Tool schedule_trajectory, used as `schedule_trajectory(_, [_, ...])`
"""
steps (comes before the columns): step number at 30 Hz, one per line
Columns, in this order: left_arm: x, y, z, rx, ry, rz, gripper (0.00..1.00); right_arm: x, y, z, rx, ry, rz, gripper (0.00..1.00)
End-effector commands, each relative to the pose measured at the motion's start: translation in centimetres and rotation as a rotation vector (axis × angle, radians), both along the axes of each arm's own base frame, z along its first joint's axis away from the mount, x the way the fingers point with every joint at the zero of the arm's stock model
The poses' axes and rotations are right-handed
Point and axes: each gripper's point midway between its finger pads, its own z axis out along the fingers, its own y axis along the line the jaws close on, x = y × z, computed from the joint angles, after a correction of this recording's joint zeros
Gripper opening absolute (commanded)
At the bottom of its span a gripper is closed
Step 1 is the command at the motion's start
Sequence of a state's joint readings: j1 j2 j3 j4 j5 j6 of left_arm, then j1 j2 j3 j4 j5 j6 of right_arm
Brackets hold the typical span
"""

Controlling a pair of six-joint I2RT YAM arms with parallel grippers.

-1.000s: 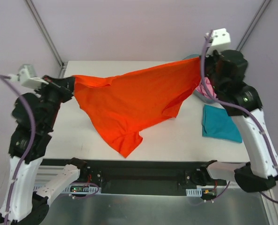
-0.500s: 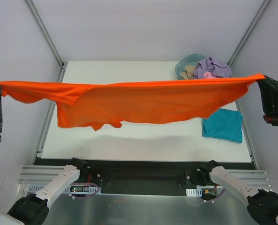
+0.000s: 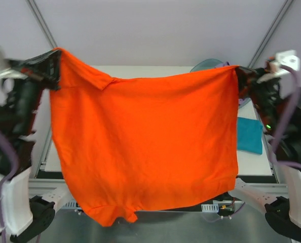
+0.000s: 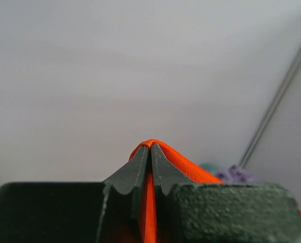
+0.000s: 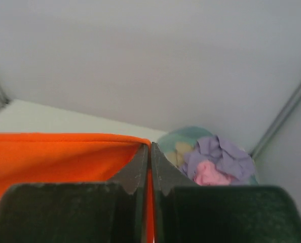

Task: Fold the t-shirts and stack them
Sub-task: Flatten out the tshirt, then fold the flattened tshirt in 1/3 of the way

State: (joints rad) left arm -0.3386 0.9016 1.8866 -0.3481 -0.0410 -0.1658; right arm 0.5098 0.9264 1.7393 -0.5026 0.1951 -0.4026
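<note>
Three shirts [image 5: 219,157], lavender, pink and beige, fill the tub [image 5: 188,131].

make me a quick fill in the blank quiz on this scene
The hanging t-shirt is coloured ___. The left claw and right claw are each ___ on one of its top corners. The teal t-shirt lies on the table on the robot's ___ side. The tub holds lavender cloth, beige cloth and ___ cloth.
Missing: orange; shut; right; pink.
</note>
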Motion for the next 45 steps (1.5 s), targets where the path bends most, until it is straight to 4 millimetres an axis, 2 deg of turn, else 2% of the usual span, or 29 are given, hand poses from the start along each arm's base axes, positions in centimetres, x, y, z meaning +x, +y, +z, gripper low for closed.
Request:
schedule_trajectory(1, [12.7, 0.3, -8.7, 0.139, 0.231, 0.257, 0.03, 8.4, -1.7, -7.0, -0.069, 0.155, -0.321, 0.02])
schedule_trajectory(4, [18.9, -0.1, -15.7, 0.226, 0.362, 0.33, 0.04, 13.2, -1.0, -13.5, -0.085, 0.302, -0.336, 0.02])
schedule_trajectory(5, [21.5, -0.8, -18.9, 0.265, 0.428, 0.318, 0.05, 14.4, -0.5, -15.2, -0.081, 0.337, -0.323, 0.02])
schedule_trajectory(7, [24.9, -0.5, -23.7, 0.287, 0.522, 0.314, 0.05, 17.7, 0.4, -20.5, -0.096, 0.456, -0.298, 0.02])
schedule_trajectory(8, [27.8, -1.2, -28.0, 0.33, 0.614, 0.284, 0.04, 19.0, 0.8, -22.6, -0.105, 0.492, -0.287, 0.02])
schedule_trajectory(9, [29.5, -0.7, -29.5, 0.337, 0.649, 0.289, 0.03, 21.0, 1.4, -26.4, -0.135, 0.574, -0.277, 0.01])
schedule_trajectory(10, [32.3, -1.0, -34.5, 0.374, 0.752, 0.28, 0.0, 22.2, 1.6, -28.3, -0.14, 0.618, -0.261, 0.01])
schedule_trajectory(11, [33.7, -1.2, -36.5, 0.388, 0.79, 0.266, 0.0, 23.5, 2.0, -29.1, -0.139, 0.636, -0.256, 0.01])
schedule_trajectory(12, [35.4, -1.3, -36.8, 0.39, 0.79, 0.263, 0.0, 25.3, 2.5, -33.6, -0.174, 0.728, -0.249, 0.01])
schedule_trajectory(13, [37.4, -1.2, -41.2, 0.408, 0.873, 0.256, 0.0, 26.3, 2.6, -35.2, -0.182, 0.761, -0.252, 0.01])
schedule_trajectory(14, [38.4, -1.7, -42.8, 0.412, 0.897, 0.222, 0.0, 27.5, 2.8, -35.1, -0.192, 0.779, -0.258, 0.01])
schedule_trajectory(15, [39.6, -1.9, -42.7, 0.408, 0.888, 0.218, 0.0, 28.4, 2.9, -39.1, -0.235, 0.863, -0.27, 0.01])
schedule_trajectory(16, [40.7, -2.1, -45.9, 0.422, 0.94, 0.204, 0.0, 29.1, 2.7, -40.0, -0.264, 0.882, -0.292, 0.01])
schedule_trajectory(18, [42.0, -3.0, -46.8, 0.421, 0.942, 0.155, 0.03, 30.4, 2.5, -42.2, -0.312, 0.921, -0.308, 0.01])
schedule_trajectory(19, [42.4, -3.1, -48.9, 0.43, 0.973, 0.144, 0.04, 30.7, 2.3, -42.7, -0.331, 0.925, -0.317, 0.01])
schedule_trajectory(24, [43.2, -3.3, -51.5, 0.39, 1.024, 0.135, 0.04, 32.1, 2.4, -44.0, -0.36, 0.928, -0.31, 0.01])
schedule_trajectory(27, [42.7, -2.8, -52.3, 0.346, 1.056, 0.138, 0.01, 32.4, 2.4, -43.7, -0.369, 0.919, -0.308, 0.01])
schedule_trajectory(29, [42.0, -2.8, -51.5, 0.299, 1.064, 0.138, 0.0, 32.2, 2.4, -43.8, -0.375, 0.925, -0.302, 0.01])
schedule_trajectory(30, [41.2, -2.5, -52.2, 0.282, 1.091, 0.138, 0.0, 32.0, 2.3, -43.4, -0.375, 0.92, -0.303, 0.01])
schedule_trajectory(32, [40.1, -3.0, -51.0, 0.211, 1.098, 0.112, 0.0, 31.4, 2.1, -42.9, -0.381, 0.919, -0.307, 0.01])
schedule_trajectory(33, [39.0, -3.0, -51.9, 0.195, 1.129, 0.108, 0.0, 31.2, 2.0, -42.8, -0.384, 0.916, -0.307, 0.01])
schedule_trajectory(35, [37.7, -3.3, -50.6, 0.135, 1.132, 0.093, 0.0, 30.5, 1.8, -42.3, -0.386, 0.912, -0.304, 0.01])
schedule_trajectory(36, [36.5, -3.4, -51.6, 0.118, 1.167, 0.091, 0.0, 30.3, 1.8, -42.2, -0.393, 0.911, -0.295, 0.01])
schedule_trajectory(37, [35.9, -3.5, -50.6, 0.077, 1.162, 0.089, 0.0, 30.0, 1.8, -42.1, -0.4, 0.912, -0.287, 0.01])
schedule_trajectory(39, [33.9, -3.9, -51.8, 0.026, 1.215, 0.071, 0.0, 29.2, 1.8, -41.9, -0.408, 0.915, -0.266, 0.01])
schedule_trajectory(40, [33.1, -3.9, -50.9, 0.004, 1.208, 0.07, 0.0, 28.9, 1.7, -41.8, -0.419, 0.916, -0.259, 0.01])
schedule_trajectory(41, [31.8, -3.8, -52.1, -0.006, 1.244, 0.074, 0.0, 28.6, 1.6, -41.4, -0.42, 0.912, -0.257, 0.01])
schedule_trajectory(43, [30.5, -3.5, -51.1, -0.049, 1.238, 0.096, 0.0, 27.9, 1.3, -41.5, -0.431, 0.923, -0.257, 0.01])
schedule_trajectory(45, [28.7, -3.3, -52.1, -0.079, 1.275, 0.109, 0.0, 27.2, 1.2, -41.2, -0.435, 0.922, -0.255, 0.01])
